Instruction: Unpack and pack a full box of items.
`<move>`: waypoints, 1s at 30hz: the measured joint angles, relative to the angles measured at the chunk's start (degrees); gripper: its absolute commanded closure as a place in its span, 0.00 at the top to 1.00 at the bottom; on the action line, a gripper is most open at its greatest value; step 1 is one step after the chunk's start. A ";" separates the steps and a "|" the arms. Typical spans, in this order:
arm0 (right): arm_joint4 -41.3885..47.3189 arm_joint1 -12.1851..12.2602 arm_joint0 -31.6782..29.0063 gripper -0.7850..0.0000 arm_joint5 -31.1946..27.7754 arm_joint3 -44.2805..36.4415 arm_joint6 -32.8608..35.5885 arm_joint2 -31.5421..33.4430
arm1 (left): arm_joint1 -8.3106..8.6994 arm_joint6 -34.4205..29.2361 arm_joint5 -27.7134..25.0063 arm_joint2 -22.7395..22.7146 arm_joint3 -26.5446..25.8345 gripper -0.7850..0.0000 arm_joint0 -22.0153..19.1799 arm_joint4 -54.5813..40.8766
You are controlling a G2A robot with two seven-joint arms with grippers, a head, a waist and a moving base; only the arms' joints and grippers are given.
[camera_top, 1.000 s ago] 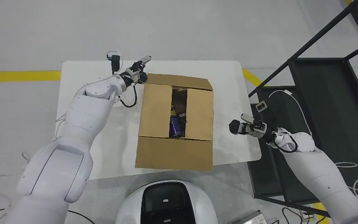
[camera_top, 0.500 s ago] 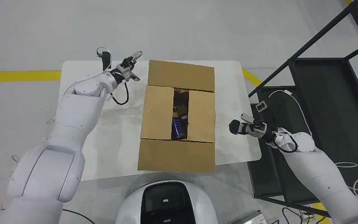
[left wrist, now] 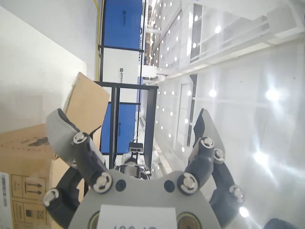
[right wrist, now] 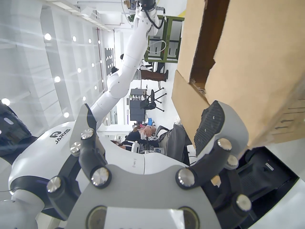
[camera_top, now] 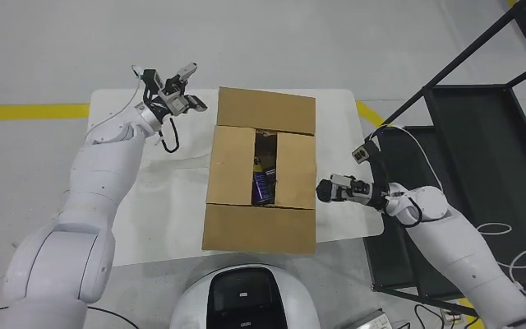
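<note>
The box (camera_top: 265,169) could be shoved askew if its flap at frame right is struck by the released right end effector (camera_top: 322,191), the left end effector (camera_top: 194,85) being likewise released.

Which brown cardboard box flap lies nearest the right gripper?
The cardboard side flap on the robot's right, folded over the opening; the right gripper is beside its outer edge.

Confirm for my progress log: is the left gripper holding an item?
No, the left gripper is open with nothing between its fingers, beside the box.
</note>
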 measured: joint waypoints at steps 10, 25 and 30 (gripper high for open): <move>-9.66 -2.18 4.05 1.00 5.24 -6.11 -8.34 -6.20 | 3.96 -15.14 -3.66 -3.57 -3.84 1.00 2.72 1.28; -18.43 -4.05 7.22 1.00 12.49 -8.65 -17.33 -11.20 | 8.54 -28.79 3.29 -2.78 -18.34 1.00 7.58 6.07; -18.43 -4.05 7.22 1.00 12.49 -8.65 -17.33 -11.20 | 8.52 -28.74 3.25 -2.82 -18.25 1.00 7.55 6.05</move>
